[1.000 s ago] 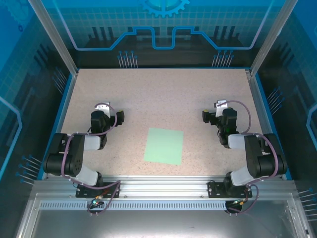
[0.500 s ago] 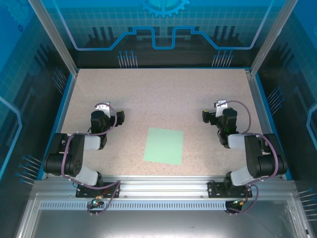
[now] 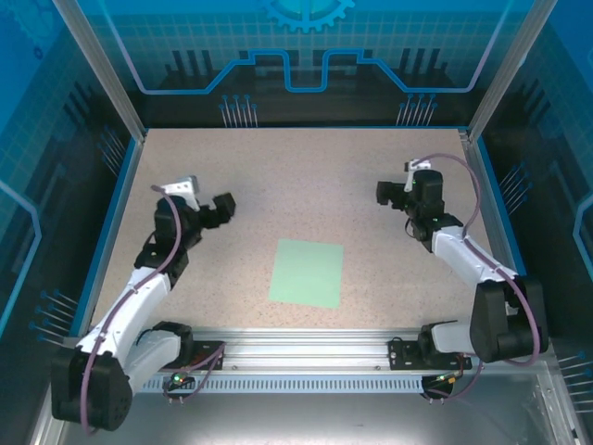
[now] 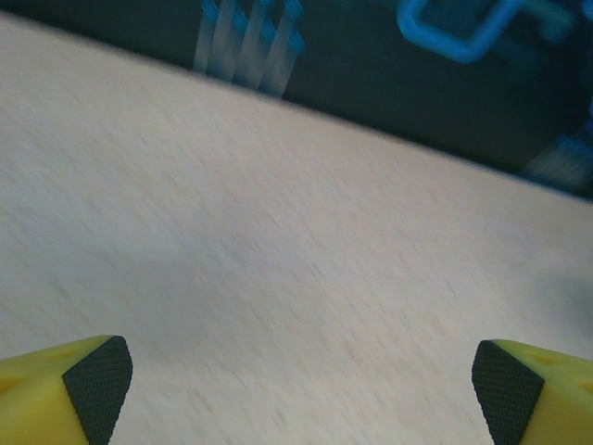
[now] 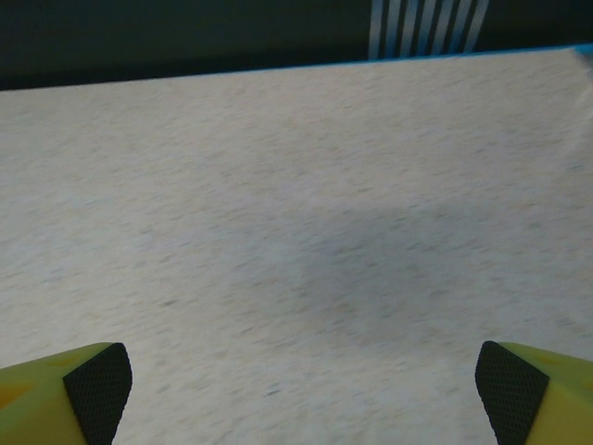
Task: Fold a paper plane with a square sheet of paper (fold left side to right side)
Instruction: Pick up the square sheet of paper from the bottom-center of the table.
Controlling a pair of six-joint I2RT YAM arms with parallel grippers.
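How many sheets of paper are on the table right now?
1. The square sheet of paper lies flat on the table, near its front edge, roughly centred. A second sheet stacked exactly beneath could be hidden.

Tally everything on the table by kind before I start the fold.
Square sheet of paper, pale green: 1
Sets of fingers, both open: 2 (left fingers, right fingers)
Total: 3

no readable text, labels or numbers
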